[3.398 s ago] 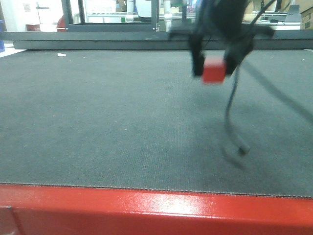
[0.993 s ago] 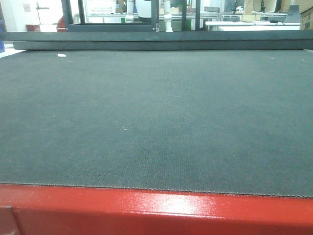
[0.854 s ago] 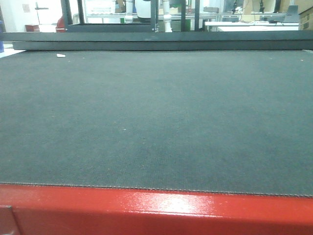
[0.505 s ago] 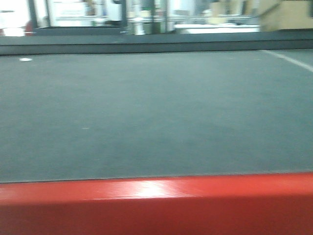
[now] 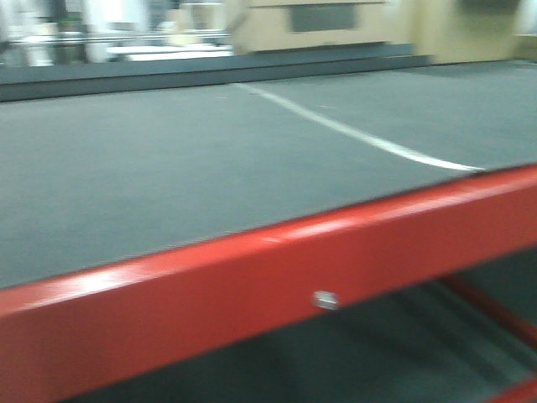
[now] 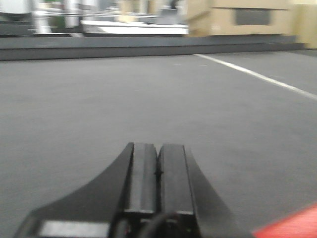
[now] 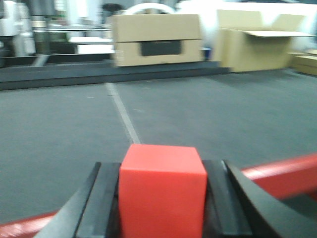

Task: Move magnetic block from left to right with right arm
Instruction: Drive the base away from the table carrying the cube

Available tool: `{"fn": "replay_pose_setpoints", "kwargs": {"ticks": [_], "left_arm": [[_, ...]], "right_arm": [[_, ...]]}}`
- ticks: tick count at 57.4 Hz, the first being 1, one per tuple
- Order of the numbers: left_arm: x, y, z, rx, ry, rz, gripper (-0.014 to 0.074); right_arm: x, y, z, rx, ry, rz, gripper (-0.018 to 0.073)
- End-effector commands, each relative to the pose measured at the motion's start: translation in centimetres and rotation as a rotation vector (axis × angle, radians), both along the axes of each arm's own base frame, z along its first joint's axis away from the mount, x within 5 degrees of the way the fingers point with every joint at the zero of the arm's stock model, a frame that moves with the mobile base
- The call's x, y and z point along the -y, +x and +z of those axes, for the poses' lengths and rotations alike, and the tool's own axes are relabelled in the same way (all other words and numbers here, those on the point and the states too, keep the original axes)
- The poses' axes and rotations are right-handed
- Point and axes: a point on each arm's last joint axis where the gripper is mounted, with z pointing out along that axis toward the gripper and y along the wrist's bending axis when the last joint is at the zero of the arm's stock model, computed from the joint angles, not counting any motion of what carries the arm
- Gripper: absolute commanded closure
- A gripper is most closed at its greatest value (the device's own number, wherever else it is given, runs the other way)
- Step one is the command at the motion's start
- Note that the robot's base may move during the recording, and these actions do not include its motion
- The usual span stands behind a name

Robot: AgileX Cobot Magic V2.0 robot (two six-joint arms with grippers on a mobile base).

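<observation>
In the right wrist view the magnetic block (image 7: 162, 191), a plain red cube, fills the space between the two black fingers of my right gripper (image 7: 162, 171), which is shut on it above the dark grey mat (image 7: 59, 134). The left wrist view has my left gripper (image 6: 158, 153) low over the mat (image 6: 99, 99), its two black fingers pressed together with nothing between them. Neither gripper nor the block appears in the blurred front view, which holds the mat (image 5: 151, 168), its white line, the red frame rail (image 5: 252, 285) and the background with cardboard boxes.
A white line (image 7: 124, 114) crosses the mat. Brown cardboard boxes (image 7: 156, 39) stand beyond the raised far edge (image 7: 99, 72), with another open box (image 7: 257, 42) to the right. The red rail (image 7: 282, 171) marks the mat's near side.
The front view has swung to the right: the white line and cardboard boxes have come into view and the red rail now slants. The right arm with the block left that view earlier.
</observation>
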Motion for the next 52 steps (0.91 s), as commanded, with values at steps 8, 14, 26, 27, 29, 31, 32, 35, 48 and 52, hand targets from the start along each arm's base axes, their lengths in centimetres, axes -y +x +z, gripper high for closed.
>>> {"fn": "replay_pose_setpoints", "kwargs": {"ticks": [8,14,26,27,29,31,32,35,48,52], "left_arm": [[-0.09,-0.12,0.60,0.088,-0.016,0.009,0.0722],[-0.09,-0.12,0.60,0.088,-0.016,0.009,0.0722],[-0.09,-0.12,0.60,0.088,-0.016,0.009,0.0722],[-0.09,-0.12,0.60,0.088,-0.016,0.009,0.0722],[-0.09,-0.12,0.60,0.088,-0.016,0.009,0.0722],[-0.09,-0.12,0.60,0.088,-0.016,0.009,0.0722],[-0.09,-0.12,0.60,0.088,-0.016,0.009,0.0722],[-0.09,-0.12,0.60,0.088,-0.016,0.009,0.0722],[-0.09,-0.12,0.60,0.088,-0.016,0.009,0.0722],[-0.09,-0.12,0.60,0.088,-0.016,0.009,0.0722]], "right_arm": [[0.00,-0.09,1.56,0.106,-0.007,-0.006,0.0344],[0.00,-0.09,1.56,0.106,-0.007,-0.006,0.0344],[0.00,-0.09,1.56,0.106,-0.007,-0.006,0.0344],[0.00,-0.09,1.56,0.106,-0.007,-0.006,0.0344],[0.00,-0.09,1.56,0.106,-0.007,-0.006,0.0344],[0.00,-0.09,1.56,0.106,-0.007,-0.006,0.0344],[0.00,-0.09,1.56,0.106,-0.007,-0.006,0.0344],[0.00,-0.09,1.56,0.106,-0.007,-0.006,0.0344],[0.00,-0.09,1.56,0.106,-0.007,-0.006,0.0344],[0.00,-0.09,1.56,0.106,-0.007,-0.006,0.0344]]}}
